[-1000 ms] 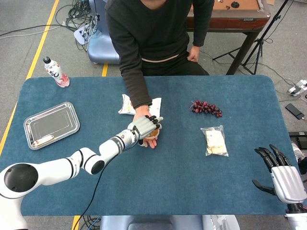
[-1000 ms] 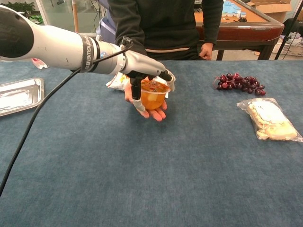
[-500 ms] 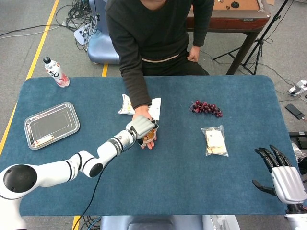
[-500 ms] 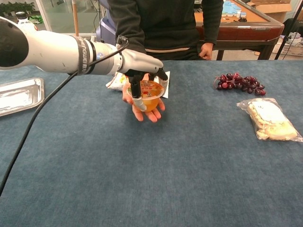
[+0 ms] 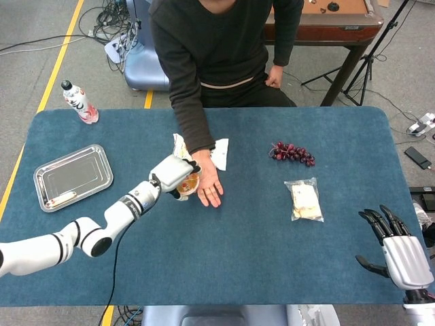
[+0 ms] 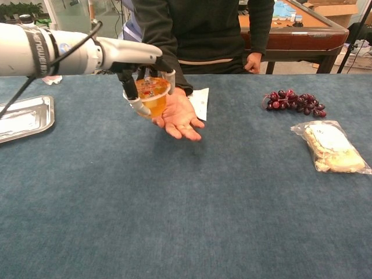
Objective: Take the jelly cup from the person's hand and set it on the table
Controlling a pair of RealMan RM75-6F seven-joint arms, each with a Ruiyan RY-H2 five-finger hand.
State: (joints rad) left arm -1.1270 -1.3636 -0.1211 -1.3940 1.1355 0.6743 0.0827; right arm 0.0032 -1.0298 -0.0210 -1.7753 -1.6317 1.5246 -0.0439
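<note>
Orange jelli glows through the clear jelly cup (image 6: 152, 95) as the left robot hand (image 6: 139, 75) carries it off the person's hand (image 6: 179, 116), fingers clamped around the rim and wall of the cup. A second ago the cup sat in that upturned palm with the robot fingers closing over it; now it hangs in the air just to the side of the palm, tipped a little, above the blue counter (image 6: 186, 221) and touching neither palm nor cloth. The person's palm lies open and bare, still stretched out over the counter. In the head view the left robot hand (image 5: 174, 176) and the cup (image 5: 189, 182) have drawn back toward the robot's own left, beside the white packet (image 5: 219, 151) lying under the person's forearm. The right robot hand (image 5: 397, 248) waits at the near corner, fingers spread and holding nothing. Grapes (image 6: 295, 102), a bagged sandwich (image 6: 329, 147), a steel tray (image 5: 73, 176) and a bottle (image 5: 79, 102) lie well apart from the action. The handover looks complete; what remains, by the look of it, is lowering the cup level onto open cloth and letting go without tipping it.
</note>
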